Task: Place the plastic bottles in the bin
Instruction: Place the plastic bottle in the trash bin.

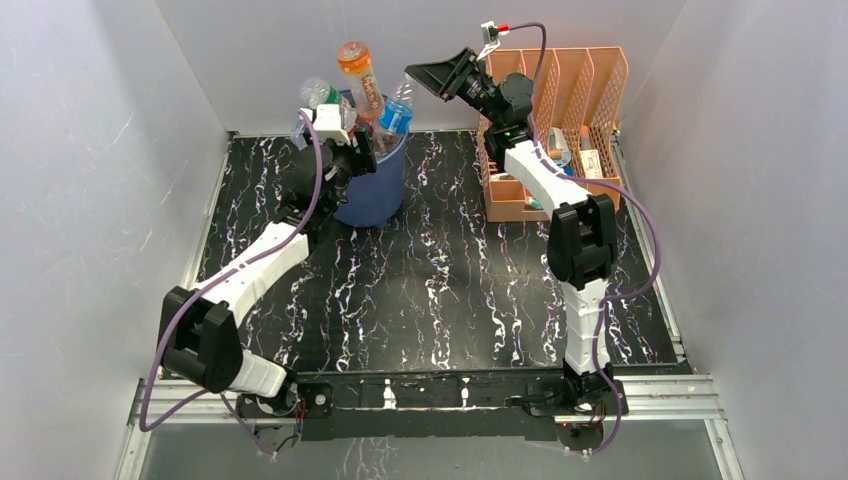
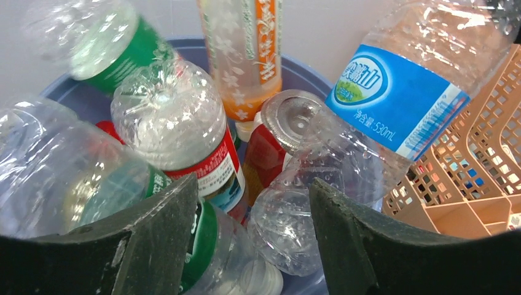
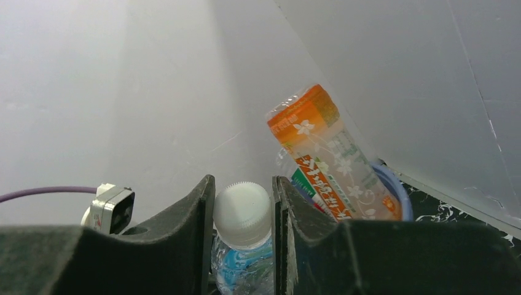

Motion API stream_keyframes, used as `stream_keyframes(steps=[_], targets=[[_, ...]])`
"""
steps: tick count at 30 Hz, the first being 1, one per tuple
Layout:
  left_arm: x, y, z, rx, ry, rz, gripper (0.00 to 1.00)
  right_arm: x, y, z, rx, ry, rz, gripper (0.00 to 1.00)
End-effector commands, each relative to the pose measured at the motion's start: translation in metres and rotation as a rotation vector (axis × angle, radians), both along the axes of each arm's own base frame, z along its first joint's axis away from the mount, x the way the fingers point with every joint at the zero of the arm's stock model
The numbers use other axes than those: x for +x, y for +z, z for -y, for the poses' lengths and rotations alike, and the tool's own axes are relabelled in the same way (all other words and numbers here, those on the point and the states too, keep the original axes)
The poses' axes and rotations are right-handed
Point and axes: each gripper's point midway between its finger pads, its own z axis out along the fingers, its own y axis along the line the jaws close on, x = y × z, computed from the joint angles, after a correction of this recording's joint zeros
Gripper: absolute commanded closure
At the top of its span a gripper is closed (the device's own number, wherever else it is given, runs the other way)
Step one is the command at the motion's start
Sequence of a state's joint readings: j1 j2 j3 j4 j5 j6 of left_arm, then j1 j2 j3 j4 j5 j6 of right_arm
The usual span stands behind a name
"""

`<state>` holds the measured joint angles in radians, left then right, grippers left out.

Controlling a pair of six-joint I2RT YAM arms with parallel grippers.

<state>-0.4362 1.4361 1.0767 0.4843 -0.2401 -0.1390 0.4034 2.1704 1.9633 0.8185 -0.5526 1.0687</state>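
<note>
Right pincer [image 3: 244,184] clenched on white cap [image 3: 242,212] of blue-labelled bottle [image 3: 238,273]; left pincer [image 2: 253,181] spread above full bin [image 1: 370,205]

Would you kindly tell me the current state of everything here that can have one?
Round blue plastic bin: upright, heaped with plastic bottles above its rim.
Orange-labelled plastic bottle: neck down in the bin, leaning.
Blue-labelled clear plastic bottle: capped, leaning in the bin.
Left arm's fingers: open, empty, over the bin.
Right arm's fingers: white cap seen between them; grip unclear.
Peach slotted file organizer: upright.
</note>
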Motion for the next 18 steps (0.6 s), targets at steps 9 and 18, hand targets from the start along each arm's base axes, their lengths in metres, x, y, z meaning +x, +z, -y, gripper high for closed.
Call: stream_keyframes(steps=[9,18], targets=[[-0.033,0.026,-0.006,0.008,-0.027,-0.1,0.31,-0.061,0.026,-0.035,-0.122,0.081,0.136,0.98],[-0.049,0.045,-0.025,0.008,0.036,-0.115,0.29,-0.076,0.015,-0.064,-0.213,0.104,0.158,0.91]])
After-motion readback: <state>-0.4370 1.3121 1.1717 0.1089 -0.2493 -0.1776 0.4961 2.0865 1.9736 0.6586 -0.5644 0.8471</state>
